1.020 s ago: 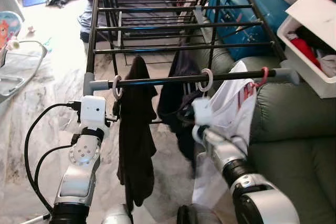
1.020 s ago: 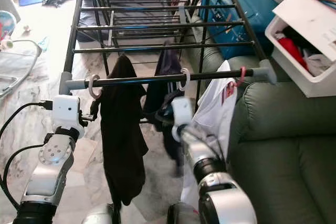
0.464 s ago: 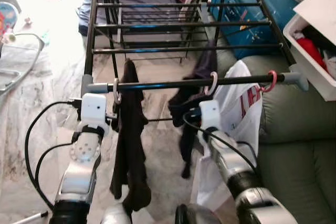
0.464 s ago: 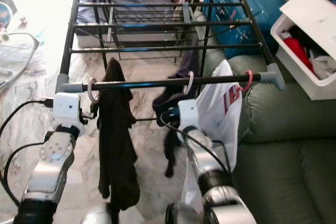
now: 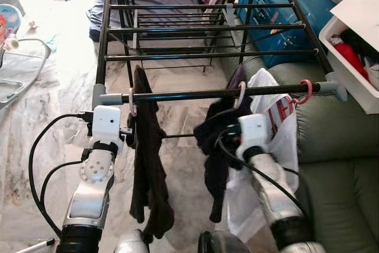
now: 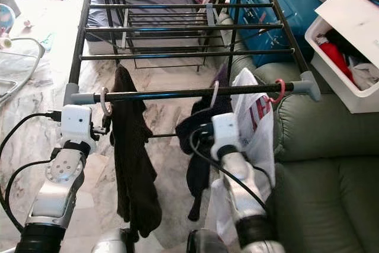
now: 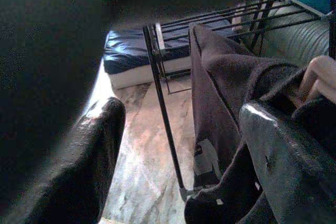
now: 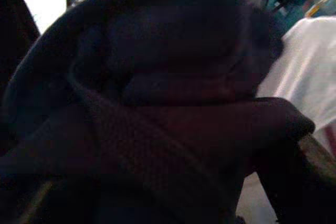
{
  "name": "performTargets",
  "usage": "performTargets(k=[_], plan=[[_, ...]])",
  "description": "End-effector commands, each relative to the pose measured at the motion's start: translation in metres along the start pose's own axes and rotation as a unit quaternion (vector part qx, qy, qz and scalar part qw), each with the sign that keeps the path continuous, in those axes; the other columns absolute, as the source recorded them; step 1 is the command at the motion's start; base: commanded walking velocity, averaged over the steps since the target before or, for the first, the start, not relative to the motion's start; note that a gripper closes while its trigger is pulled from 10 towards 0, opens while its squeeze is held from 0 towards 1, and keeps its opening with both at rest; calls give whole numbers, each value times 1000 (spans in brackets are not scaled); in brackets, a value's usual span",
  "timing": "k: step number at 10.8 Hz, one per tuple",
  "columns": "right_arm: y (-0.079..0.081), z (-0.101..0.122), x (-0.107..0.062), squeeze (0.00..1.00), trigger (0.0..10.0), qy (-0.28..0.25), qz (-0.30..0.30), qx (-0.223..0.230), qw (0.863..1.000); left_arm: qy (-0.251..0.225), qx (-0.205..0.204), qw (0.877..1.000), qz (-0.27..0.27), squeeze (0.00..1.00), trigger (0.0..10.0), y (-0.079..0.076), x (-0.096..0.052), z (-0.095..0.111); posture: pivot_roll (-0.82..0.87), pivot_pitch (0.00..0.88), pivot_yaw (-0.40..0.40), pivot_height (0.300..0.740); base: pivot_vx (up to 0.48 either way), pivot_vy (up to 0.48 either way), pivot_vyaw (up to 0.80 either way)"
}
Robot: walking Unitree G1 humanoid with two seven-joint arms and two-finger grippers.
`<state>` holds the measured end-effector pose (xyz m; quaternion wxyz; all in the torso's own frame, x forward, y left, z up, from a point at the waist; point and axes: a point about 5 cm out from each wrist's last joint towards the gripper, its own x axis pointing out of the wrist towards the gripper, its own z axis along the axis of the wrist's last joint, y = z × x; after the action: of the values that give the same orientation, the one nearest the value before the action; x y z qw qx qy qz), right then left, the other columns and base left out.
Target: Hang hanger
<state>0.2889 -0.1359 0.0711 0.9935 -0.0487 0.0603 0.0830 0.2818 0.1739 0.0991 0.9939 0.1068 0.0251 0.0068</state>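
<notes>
Hanger (image 5: pixel 240 94): white hook already over the front rail (image 5: pixel 195 93), abt mid-rail, w/ a dark garment (image 5: pixel 216 146) bunched below it. Hook opens downward; hanger's long axis looks to run roughly along the rail, 3–9 o'clock, though the cloth hides most of it.

Key relation: hanger sits at abt 11 o'clock from the right gripper (image 5: pixel 232 133), just above and v. near; garment touches the gripper. Right arm far nearer than left. Right fingers buried in dark cloth in the wrist view, so can't tell if they're apart or closed.

Left gripper (image 7: pixel 178 150): fingers (image 7: pixel 94 156) spread apart, nothing between them, just beside a brown garment (image 5: pixel 145 158) on its own hook (image 5: pixel 131 100) at the rail's 9 o'clock end.

Further out: white garment (image 5: pixel 272 122) on a pink hook (image 5: pixel 305 90) toward 3 o'clock, green sofa (image 5: pixel 337 164) beyond.
</notes>
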Motion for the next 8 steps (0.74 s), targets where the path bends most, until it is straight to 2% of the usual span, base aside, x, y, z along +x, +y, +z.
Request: performTargets(k=[1,2,5,8], plan=[[-5,8,-3,1000,10000,-21,-15,0,1000,15,6,1000,10,0,10000,1,1,-3,-25,74,-48,740,0,0,0],[-7,11,-9,1000,10000,-32,-24,1,999,27,-11,999,11,0,10000,5,4,-6,-31,76,-47,740,0,0,0],[-11,11,-19,1000,10000,-34,-28,-1,999,16,3,1000,1,0,10000,2,5,-3,-36,75,-45,740,0,0,0],[-12,13,-21,1000,10000,-38,-22,-9,999,13,0,1000,2,0,10000,3,5,-3,-37,69,-44,740,0,0,0]])
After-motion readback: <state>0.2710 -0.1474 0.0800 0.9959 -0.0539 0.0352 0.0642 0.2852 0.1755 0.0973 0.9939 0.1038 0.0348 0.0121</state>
